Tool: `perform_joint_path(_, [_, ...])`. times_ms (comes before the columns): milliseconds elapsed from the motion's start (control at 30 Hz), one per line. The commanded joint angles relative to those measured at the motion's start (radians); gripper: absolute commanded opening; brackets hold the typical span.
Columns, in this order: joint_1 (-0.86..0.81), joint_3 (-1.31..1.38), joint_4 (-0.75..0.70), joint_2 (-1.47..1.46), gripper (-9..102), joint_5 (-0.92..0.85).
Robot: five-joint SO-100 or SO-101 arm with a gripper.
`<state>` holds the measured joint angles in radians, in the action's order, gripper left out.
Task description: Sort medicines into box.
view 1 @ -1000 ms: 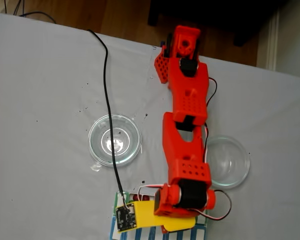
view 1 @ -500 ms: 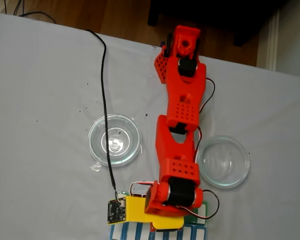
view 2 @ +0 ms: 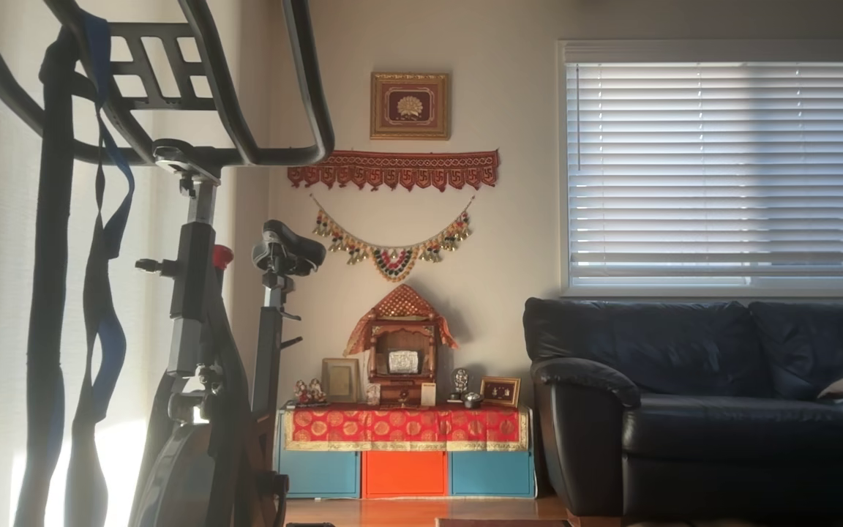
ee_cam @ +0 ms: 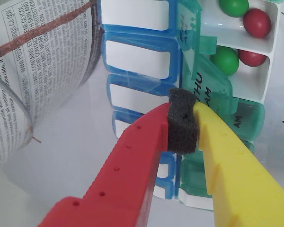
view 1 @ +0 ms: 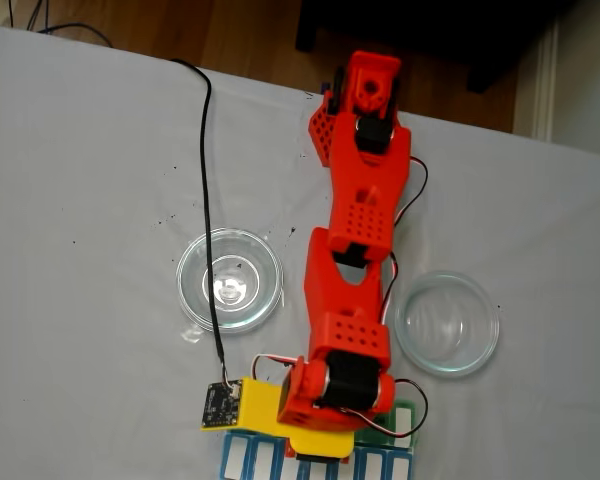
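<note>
In the wrist view my gripper (ee_cam: 182, 112) is shut: the red finger (ee_cam: 132, 156) and the yellow finger (ee_cam: 227, 156) press a black foam pad together, with no ball between them. Its tips hover over the seam between the green box (ee_cam: 244, 118) and the blue row (ee_cam: 137, 59), by the open THU lid (ee_cam: 206, 87). Two open compartments at the top right each hold a green ball (ee_cam: 226, 59) and a red ball (ee_cam: 256, 22). In the fixed view the arm's wrist (view 1: 335, 390) covers most of the box (view 1: 405, 415) at the bottom edge.
Two clear glass dishes sit on the white cloth, one left of the arm (view 1: 229, 280) and one right of it (view 1: 447, 322). A black cable (view 1: 208, 200) runs down to the wrist. A printed sheet (ee_cam: 38, 71) curves up left of the blue row.
In the fixed view the arm has swung to the left, carrying the wrist and yellow part leftward and slightly up along the organizer.
</note>
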<state>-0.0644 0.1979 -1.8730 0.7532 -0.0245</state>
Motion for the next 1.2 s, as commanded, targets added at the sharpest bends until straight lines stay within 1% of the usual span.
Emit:
perform_joint_path(0, [0.015,0.215,-0.035,0.190,1,0.017])
perform_joint_path(200, [0.037,-0.140,-0.035,0.388,1,-0.091])
perform_joint_path(300, [0.054,-0.196,-0.035,0.402,1,-0.115])
perform_joint_path(433, [0.060,-0.124,-0.035,0.322,1,-0.140])
perform_joint_path(600, [0.049,0.224,-0.037,0.075,1,-0.143])
perform_joint_path(833, [0.052,0.215,-0.040,0.069,1,-0.169])
perform_joint_path(867, [0.054,0.160,-0.040,0.100,1,-0.172])
perform_joint_path(1033, [0.094,-0.307,-0.037,0.397,1,-0.201])
perform_joint_path(1167, [0.118,-0.511,-0.025,0.520,1,-0.212])
